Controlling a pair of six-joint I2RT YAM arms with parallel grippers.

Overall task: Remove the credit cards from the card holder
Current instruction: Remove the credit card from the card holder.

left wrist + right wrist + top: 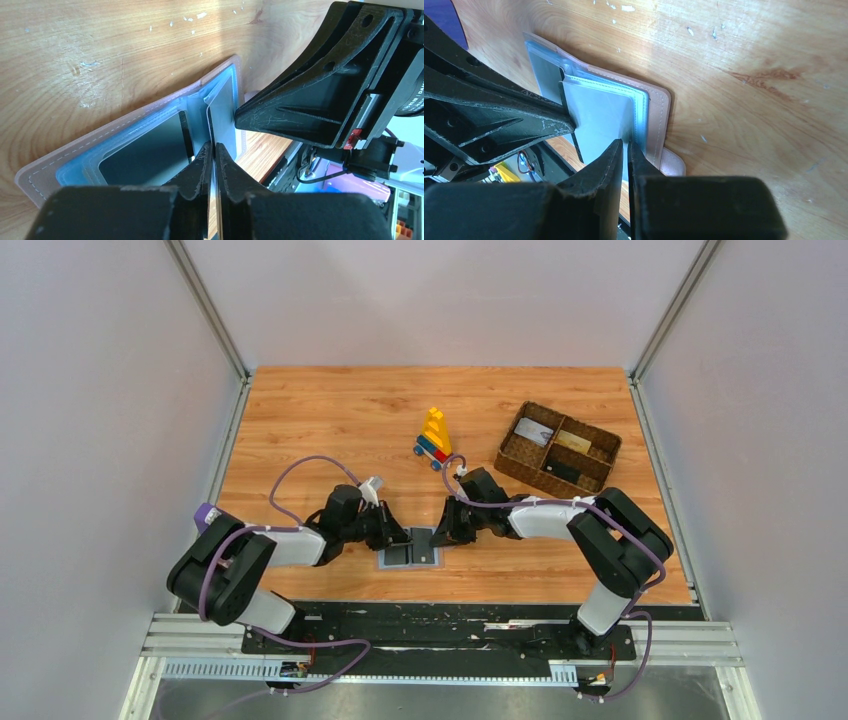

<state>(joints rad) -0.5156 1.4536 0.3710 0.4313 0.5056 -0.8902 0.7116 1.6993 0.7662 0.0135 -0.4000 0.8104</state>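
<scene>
The light-blue card holder (410, 558) lies open on the wood near the front edge, between both grippers. My left gripper (214, 147) is shut on the near edge of a thin inner leaf (222, 107) that stands up from the fold. My right gripper (625, 145) is shut on the pale grey leaf (599, 115) from the other side, next to the pinkish tab (671, 162). I cannot tell whether a card is in that leaf. The flat panel shows a dark window (145, 155). A greyish-white card (535, 432), a tan-gold card (572, 441) and a black card (565, 470) lie in the basket.
The brown woven basket (505, 455) stands at the back right. A yellow, red and blue toy (434, 437) stands behind the grippers. The black table edge strip (450, 610) runs just in front of the card holder. The two grippers' fingers nearly touch.
</scene>
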